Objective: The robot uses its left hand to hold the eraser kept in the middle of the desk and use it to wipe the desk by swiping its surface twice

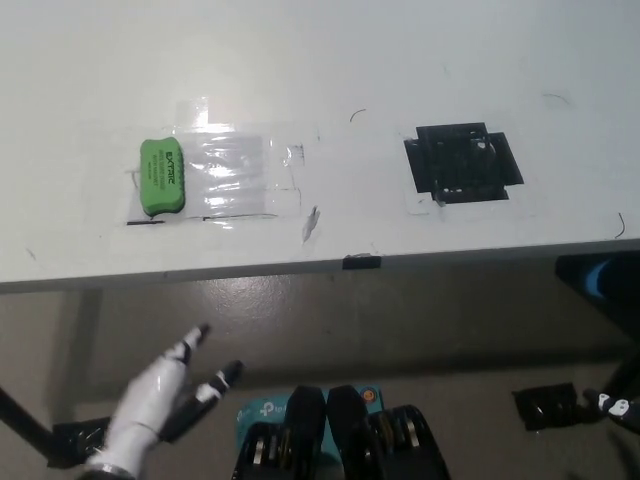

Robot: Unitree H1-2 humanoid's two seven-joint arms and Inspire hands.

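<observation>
A: Count on the counter (400, 60)?
B: One green eraser (164, 177). One clear tape patch (245, 175), shiny, just right of the eraser and touching its right side. One black tape square (462, 162) well apart, toward the right end. A few thin dark marks scattered across the white top.
A: Eraser position?
B: Left part of the counter, nearer the front edge than the back, lying flat, long side running front to back.
A: Any text?
B: Dark lettering on the eraser top, too small to read with confidence. Below the front edge, a teal box (262, 412) on the floor carries a white logo, looks like "tp-link", though it's partly hidden.
A: Hands?
B: White left hand (160, 395) is below the front edge, off the counter, fingers spread apart, holding nothing. Right hand (620, 405): only a sliver at the lower right edge, can't tell its state.
</observation>
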